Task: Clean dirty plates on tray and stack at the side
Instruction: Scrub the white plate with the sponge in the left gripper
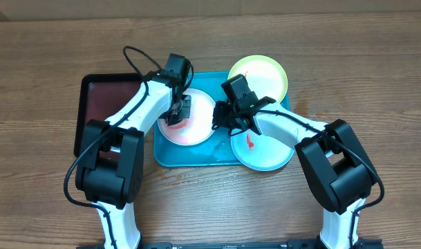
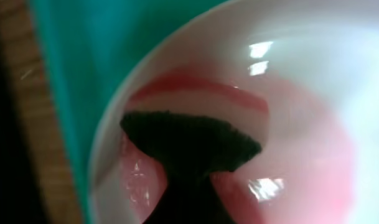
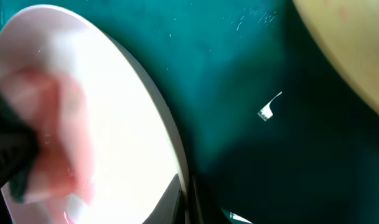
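Left gripper point(image 1: 179, 114), clamped on dark green pad point(image 2: 189, 140), wipes round white plastic plate point(image 1: 200, 130); right gripper point(image 1: 219, 119) pinches its rim; red smear point(image 2: 195, 87) needs more strokes.

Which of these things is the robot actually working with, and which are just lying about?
Part of the job: white plate, green plate, blue plate, turquoise tray, dark wiping pad.
Just lying about: black tray.

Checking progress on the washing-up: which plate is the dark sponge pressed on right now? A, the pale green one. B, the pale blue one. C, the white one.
C: the dark sponge held in the left pincer rests on the white plate, in the middle of a pink smear.
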`<move>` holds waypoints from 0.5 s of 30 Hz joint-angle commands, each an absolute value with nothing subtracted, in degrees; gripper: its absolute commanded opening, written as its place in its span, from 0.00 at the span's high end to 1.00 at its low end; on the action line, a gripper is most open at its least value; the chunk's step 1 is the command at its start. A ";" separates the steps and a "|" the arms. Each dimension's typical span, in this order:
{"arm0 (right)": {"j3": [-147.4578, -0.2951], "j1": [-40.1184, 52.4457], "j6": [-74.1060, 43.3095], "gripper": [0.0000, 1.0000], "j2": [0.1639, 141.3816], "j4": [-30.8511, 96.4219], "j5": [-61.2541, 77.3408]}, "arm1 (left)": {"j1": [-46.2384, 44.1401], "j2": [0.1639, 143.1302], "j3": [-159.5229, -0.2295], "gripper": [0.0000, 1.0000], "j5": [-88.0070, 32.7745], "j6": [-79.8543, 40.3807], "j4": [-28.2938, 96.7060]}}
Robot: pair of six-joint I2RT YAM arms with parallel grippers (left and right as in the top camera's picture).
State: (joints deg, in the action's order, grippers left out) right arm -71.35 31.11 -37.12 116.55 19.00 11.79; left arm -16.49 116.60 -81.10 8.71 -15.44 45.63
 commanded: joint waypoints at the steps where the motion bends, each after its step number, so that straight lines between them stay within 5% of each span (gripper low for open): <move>1: -71.77 30.76 -37.36 0.96 118.41 19.40 11.22 | -16.12 116.90 -80.77 0.96 15.49 -24.25 48.71; 10: -71.77 30.76 -37.36 0.96 118.41 19.42 11.25 | -16.21 116.90 -80.77 0.96 -19.84 -7.88 56.75; 15: -71.77 30.76 -37.58 0.95 118.41 19.38 11.22 | -16.21 116.90 -80.77 0.96 -21.37 -3.77 51.27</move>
State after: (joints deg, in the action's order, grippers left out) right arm -71.35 31.11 -36.27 116.55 19.27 12.03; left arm -15.68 116.60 -81.25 -13.39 -9.41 54.08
